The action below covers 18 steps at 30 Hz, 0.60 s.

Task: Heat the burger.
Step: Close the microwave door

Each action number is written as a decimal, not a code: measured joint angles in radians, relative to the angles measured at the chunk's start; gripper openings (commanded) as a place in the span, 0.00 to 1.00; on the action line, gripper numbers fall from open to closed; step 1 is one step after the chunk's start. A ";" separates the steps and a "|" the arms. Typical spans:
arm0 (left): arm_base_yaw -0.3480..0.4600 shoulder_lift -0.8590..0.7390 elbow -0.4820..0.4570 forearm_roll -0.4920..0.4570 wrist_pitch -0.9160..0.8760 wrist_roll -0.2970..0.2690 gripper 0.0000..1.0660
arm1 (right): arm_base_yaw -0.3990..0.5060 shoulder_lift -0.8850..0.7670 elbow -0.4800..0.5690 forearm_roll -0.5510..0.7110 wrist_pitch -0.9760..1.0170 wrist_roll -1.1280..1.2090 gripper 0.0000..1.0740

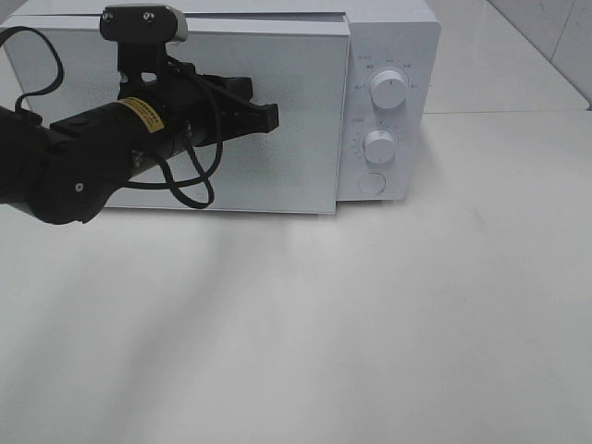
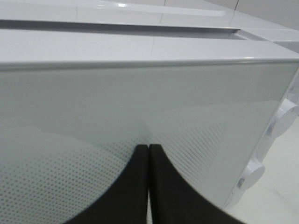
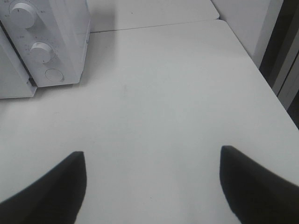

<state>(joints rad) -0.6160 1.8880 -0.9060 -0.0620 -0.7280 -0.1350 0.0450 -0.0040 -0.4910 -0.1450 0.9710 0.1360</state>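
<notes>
On the microwave [image 1: 393,46], the door [image 1: 305,176] looks not quite shut. My left gripper [image 1: 271,116], pinched closed and empty, is at the door; I should push slowly and straight. My right gripper [image 3: 153,154] hangs open beside the microwave. I cannot see the burger; maybe it is inside.

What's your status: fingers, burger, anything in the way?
Left fingers shut, tips at microwave door. Right fingers open above table. Burger not in view. Nothing seen blocking.
</notes>
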 measured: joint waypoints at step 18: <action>-0.024 0.086 -0.143 0.024 0.060 0.067 0.00 | 0.000 0.000 0.000 0.000 0.000 0.000 0.71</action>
<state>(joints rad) -0.6400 1.9740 -1.0490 -0.0380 -0.6680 -0.0680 0.0450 -0.0040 -0.4910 -0.1450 0.9710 0.1360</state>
